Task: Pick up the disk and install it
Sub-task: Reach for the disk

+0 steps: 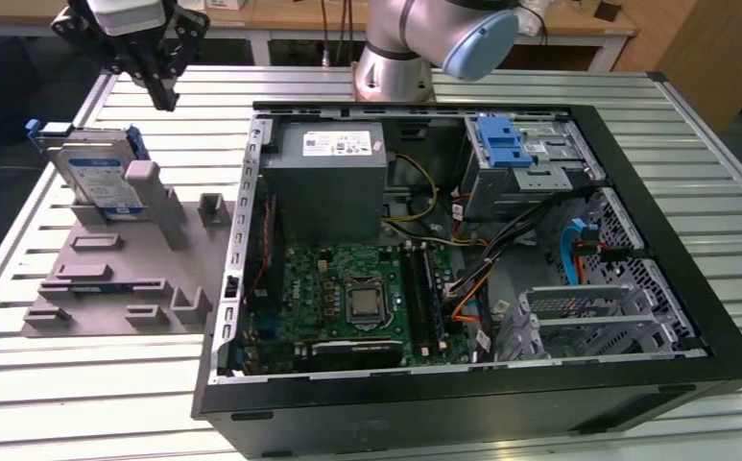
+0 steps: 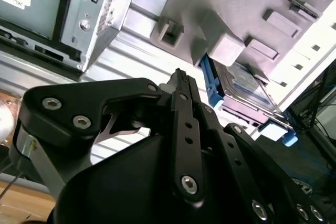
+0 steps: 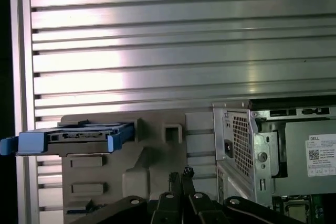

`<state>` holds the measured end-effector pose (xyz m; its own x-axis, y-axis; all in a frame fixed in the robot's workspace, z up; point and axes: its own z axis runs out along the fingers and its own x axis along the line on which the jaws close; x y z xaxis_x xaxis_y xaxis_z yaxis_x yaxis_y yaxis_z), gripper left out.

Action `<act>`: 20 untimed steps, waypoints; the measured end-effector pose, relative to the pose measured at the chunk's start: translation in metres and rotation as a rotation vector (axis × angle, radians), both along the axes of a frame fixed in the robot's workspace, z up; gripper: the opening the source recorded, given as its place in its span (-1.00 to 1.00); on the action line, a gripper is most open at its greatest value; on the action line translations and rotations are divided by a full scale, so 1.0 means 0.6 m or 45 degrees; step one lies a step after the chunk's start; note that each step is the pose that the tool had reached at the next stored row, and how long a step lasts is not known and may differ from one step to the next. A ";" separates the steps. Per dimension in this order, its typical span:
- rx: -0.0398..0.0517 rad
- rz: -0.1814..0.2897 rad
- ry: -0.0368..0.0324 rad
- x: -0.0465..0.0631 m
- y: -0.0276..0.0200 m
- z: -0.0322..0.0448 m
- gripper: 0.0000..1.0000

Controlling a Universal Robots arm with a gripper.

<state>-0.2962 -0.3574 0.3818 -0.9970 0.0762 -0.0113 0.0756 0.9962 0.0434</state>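
Note:
The disk stands on edge in a grey holder at the exterior view's left, its white-and-blue label facing out and blue rails along its edges. My gripper hangs above and just behind the disk, apart from it, fingers pressed together with nothing between them. In the second wrist view the shut gripper points toward the holder, with the disk beyond the tips. The first wrist view shows the disk edge-on in the holder, off to one side of the gripper.
An open black computer case lies on the slatted metal table. Inside are a grey power-supply box, a motherboard, loose cables and a metal drive cage with a blue latch. The arm's base stands behind the case.

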 end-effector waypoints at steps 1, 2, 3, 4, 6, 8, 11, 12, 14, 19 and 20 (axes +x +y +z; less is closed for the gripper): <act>0.000 0.000 0.0004 -0.005 0.0032 0.000 -0.70; 0.000 0.000 0.0006 -0.011 0.0060 0.000 -0.70; 0.000 0.000 0.0007 -0.016 0.0084 -0.001 -0.70; 0.000 0.000 0.0010 -0.022 0.0106 -0.001 -0.70; 0.000 0.000 0.0011 -0.040 0.0167 -0.003 -0.70; 0.000 0.000 0.0010 -0.048 0.0187 -0.004 -0.70; 0.000 0.000 0.0010 -0.058 0.0198 -0.005 -0.70; 0.000 0.000 0.0012 -0.062 0.0202 -0.006 -0.70; 0.000 0.000 0.0028 -0.068 0.0232 -0.006 -0.70; 0.002 0.000 0.0077 -0.085 0.0307 -0.007 -0.79; 0.002 0.000 0.0082 -0.088 0.0313 -0.007 -0.79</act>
<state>-0.3491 -0.3386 0.3775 -0.9971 0.0762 -0.0047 0.0759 0.9961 0.0447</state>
